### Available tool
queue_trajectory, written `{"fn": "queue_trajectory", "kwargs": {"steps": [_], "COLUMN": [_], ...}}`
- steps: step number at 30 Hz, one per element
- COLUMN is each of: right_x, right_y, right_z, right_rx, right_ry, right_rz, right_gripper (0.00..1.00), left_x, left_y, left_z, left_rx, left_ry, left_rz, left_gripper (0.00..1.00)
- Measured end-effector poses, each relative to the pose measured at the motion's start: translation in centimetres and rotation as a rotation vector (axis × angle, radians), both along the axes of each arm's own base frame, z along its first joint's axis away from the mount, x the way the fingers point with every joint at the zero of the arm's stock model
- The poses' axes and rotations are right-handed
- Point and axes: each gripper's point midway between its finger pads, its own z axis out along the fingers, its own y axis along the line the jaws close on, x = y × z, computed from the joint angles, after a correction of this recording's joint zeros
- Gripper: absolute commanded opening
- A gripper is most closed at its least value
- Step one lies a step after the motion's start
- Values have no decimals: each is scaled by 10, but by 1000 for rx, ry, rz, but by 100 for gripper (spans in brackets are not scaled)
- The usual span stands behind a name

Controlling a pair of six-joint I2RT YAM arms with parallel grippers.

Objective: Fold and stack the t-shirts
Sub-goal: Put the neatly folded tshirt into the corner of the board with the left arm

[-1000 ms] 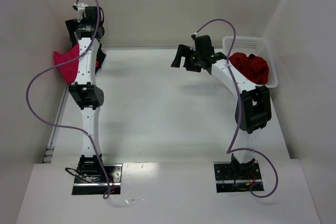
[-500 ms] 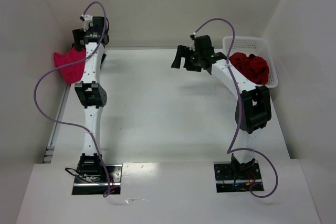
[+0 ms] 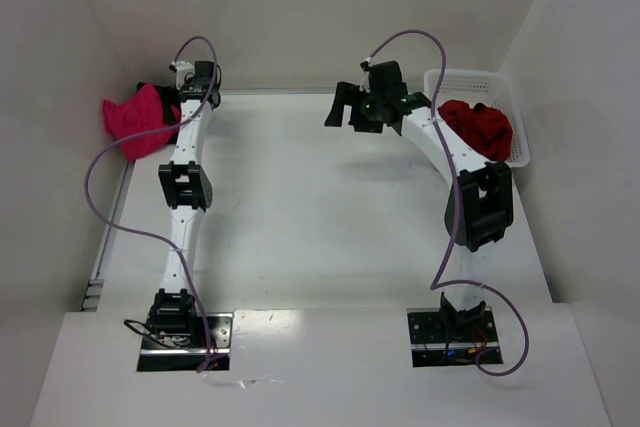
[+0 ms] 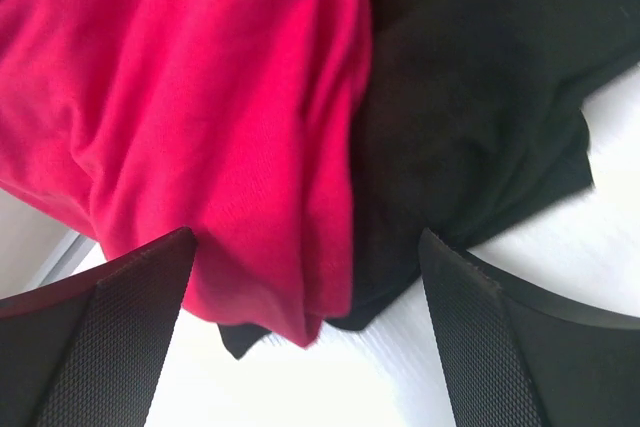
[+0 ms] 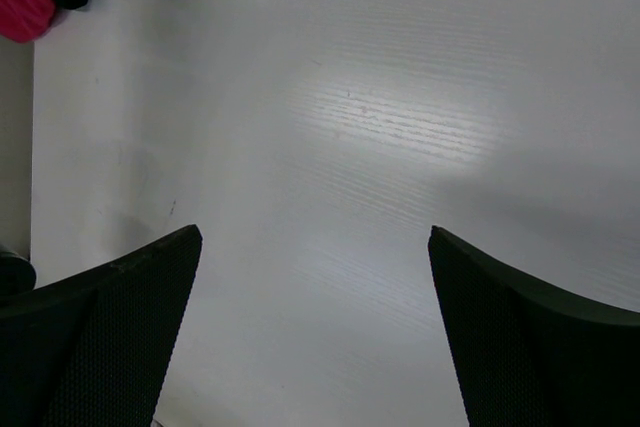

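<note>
A crimson-pink t-shirt (image 3: 135, 119) lies bunched at the table's far left edge, with a black t-shirt (image 3: 160, 95) under and behind it. In the left wrist view the pink cloth (image 4: 200, 117) overlaps the black cloth (image 4: 480, 97). My left gripper (image 3: 190, 97) is open and empty, right beside this pile; in its wrist view (image 4: 305, 337) the fingers stand wide apart just short of the cloth. Dark red t-shirts (image 3: 478, 127) fill the white basket (image 3: 520, 152) at the far right. My right gripper (image 3: 343, 107) is open and empty above the table (image 5: 315, 327).
White walls close in the table on the left, back and right. A gap runs along the table's left edge (image 3: 105, 247). The pink and black pile also shows small in the right wrist view's top left corner (image 5: 30, 2).
My left arm has come down toward the table, so the pink shirt now shows in full. The right gripper has barely moved.
</note>
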Motion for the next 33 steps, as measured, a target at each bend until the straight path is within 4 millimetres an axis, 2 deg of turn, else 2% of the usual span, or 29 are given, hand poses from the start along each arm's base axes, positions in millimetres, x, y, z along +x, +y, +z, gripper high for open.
{"fn": "queue_trajectory", "kwargs": {"steps": [9, 14, 18, 26, 33], "right_x": [-2, -3, -2, -1, -3], "right_y": [3, 3, 4, 4, 5], "right_z": [-19, -19, -19, -27, -28], "right_rx": [8, 11, 12, 10, 12], "right_ry": [66, 72, 78, 104, 117], "right_rz": [-6, -7, -10, -17, -21], "right_gripper": [100, 100, 100, 100, 100], "left_x": [2, 4, 4, 10, 20], "left_y": [23, 35, 42, 44, 30], "left_z": [11, 15, 11, 7, 0], "left_rx": [8, 13, -28, -98, -183], "left_ry": [-63, -100, -132, -214, -231], "left_rz": [46, 69, 88, 123, 70], "left_gripper": [97, 97, 96, 96, 97]}}
